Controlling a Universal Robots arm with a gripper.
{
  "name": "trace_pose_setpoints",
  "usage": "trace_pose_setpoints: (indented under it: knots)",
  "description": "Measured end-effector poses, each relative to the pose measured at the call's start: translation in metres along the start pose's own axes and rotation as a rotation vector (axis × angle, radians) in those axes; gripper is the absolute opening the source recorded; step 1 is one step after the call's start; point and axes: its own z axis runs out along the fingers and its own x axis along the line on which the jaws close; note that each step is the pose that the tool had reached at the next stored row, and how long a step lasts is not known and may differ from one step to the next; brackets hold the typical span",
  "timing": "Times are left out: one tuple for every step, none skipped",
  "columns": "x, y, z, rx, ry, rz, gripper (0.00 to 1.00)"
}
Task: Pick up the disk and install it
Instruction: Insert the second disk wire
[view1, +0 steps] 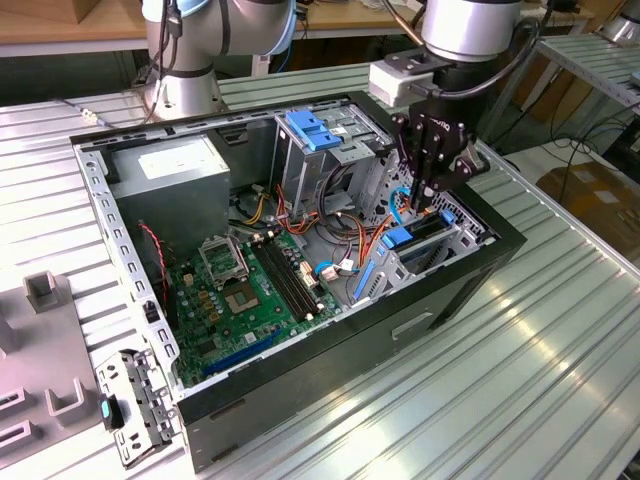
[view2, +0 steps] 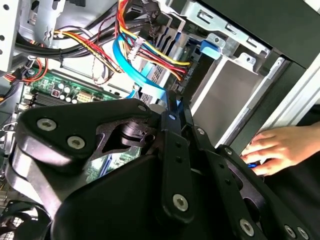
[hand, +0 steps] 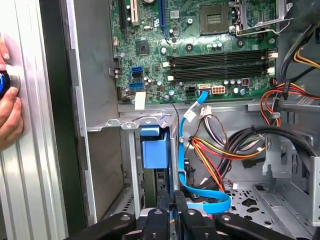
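- Exterior view: the gripper (view1: 428, 190) hangs over the drive cage (view1: 440, 245) at centre right of the open computer case (view1: 330, 340).
- Its fingers look nearly closed, with a blue cable likely held.
- The disk (view1: 412, 238) sits in the cage, with its blue carrier visible.
- First wrist view: a hand (hand: 9, 107) is at the left edge.

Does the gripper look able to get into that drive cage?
Likely yes: the gripper hangs right over the drive cage, open on top, though a blue cable runs close beside.
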Motion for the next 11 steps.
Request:
trace_pose_setpoints:
  knots:
    - [0.0027,0.0007,0.0009,0.0021,-0.0083,0.001,0.16]
    - [0.0042,0.0013,0.0014,0.003,-0.013,0.001,0.16]
    - [0.0061,0.002,0.0021,0.0041,-0.0188,0.002,0.16]
    - [0.0111,0.0027,0.004,0.0079,-0.0337,0.004,0.16]
    - [0.0126,0.0029,0.0047,0.0096,-0.039,0.005,0.16]
    - [0.0135,0.0029,0.0053,0.011,-0.043,0.005,0.16]
    - [0.0147,0.0029,0.0061,0.0129,-0.0498,0.007,0.16]
    - [0.0155,0.0029,0.0066,0.0141,-0.0554,0.007,0.16]
    - [0.0164,0.003,0.0072,0.0154,-0.0618,0.008,0.16]
    - [0.0171,0.003,0.0077,0.0164,-0.0665,0.009,0.16]
    - [0.0178,0.0031,0.0082,0.0172,-0.0703,0.01,0.16]
